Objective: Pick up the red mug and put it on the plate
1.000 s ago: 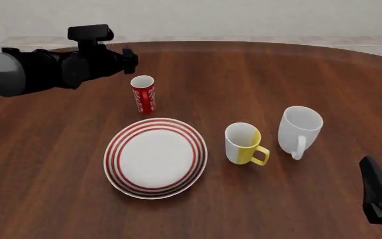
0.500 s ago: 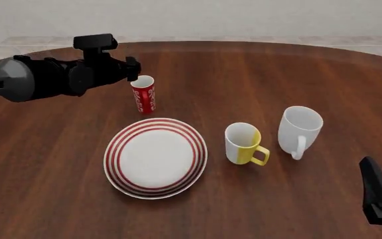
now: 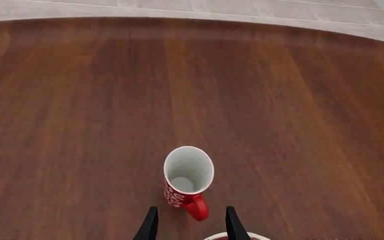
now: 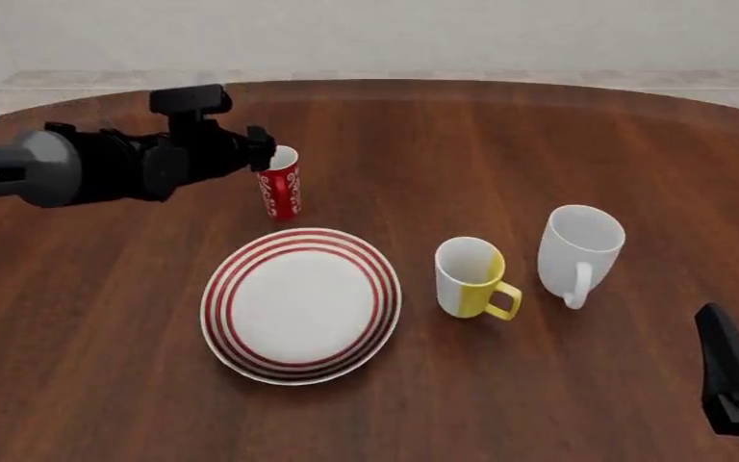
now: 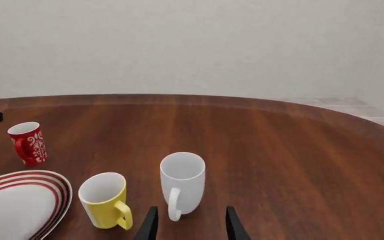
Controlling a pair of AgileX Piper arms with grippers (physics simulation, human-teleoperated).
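The red mug (image 4: pixel 280 183) stands upright on the table just behind the plate (image 4: pixel 301 305), a white one with red rings. My left gripper (image 4: pixel 263 150) hovers at the mug's upper left, by its rim. In the left wrist view the gripper (image 3: pixel 192 226) is open, and the red mug (image 3: pixel 187 181) stands just ahead with its handle at the gap between the fingertips; nothing is gripped. My right gripper (image 5: pixel 190 226) is open and empty, low at the front right of the table. From there the red mug (image 5: pixel 26 143) and plate (image 5: pixel 18 205) lie far off.
A white-and-yellow mug (image 4: pixel 472 279) stands right of the plate, its handle toward the front right. A plain white mug (image 4: pixel 579 250) stands further right. The right arm (image 4: pixel 735 380) shows at the front right corner. Bare wooden table lies behind the red mug.
My left gripper has come down and slightly right, closing in on the red mug's rim. The mugs, plate and right arm have stayed still.
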